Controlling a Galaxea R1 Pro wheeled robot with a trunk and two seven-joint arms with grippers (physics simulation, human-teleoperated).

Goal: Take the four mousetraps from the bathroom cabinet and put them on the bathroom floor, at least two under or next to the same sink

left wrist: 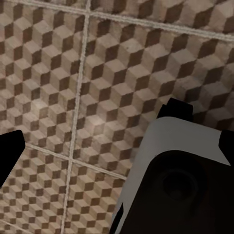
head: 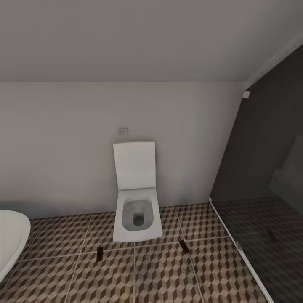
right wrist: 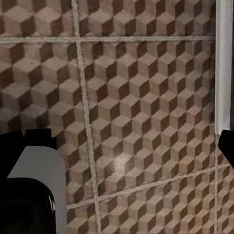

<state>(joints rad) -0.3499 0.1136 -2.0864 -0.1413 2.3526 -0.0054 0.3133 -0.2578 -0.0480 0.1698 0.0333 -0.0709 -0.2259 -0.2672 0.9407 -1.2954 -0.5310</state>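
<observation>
Two mousetraps lie flat on the bathroom floor (head: pixel 160 273) in front of the toilet. One mousetrap (head: pixel 100 253) is left of the bowl, the other mousetrap (head: pixel 184 246) is to its right. The cabinet and the sink are out of view. My left gripper (left wrist: pixel 119 148) hangs over the patterned tiles (left wrist: pixel 97 73), its dark fingertips (left wrist: pixel 9 153) far apart with nothing between them. My right gripper (right wrist: pixel 119 151) is also open over bare tiles (right wrist: pixel 146 97), one fingertip (right wrist: pixel 227 146) at the picture's edge.
A white toilet (head: pixel 136 210) with its lid up stands against the back wall. The white bathtub's rim (head: pixel 10 240) juts in at the left. A dark glass shower screen (head: pixel 261 189) with a white floor strip (right wrist: pixel 223 63) closes off the right.
</observation>
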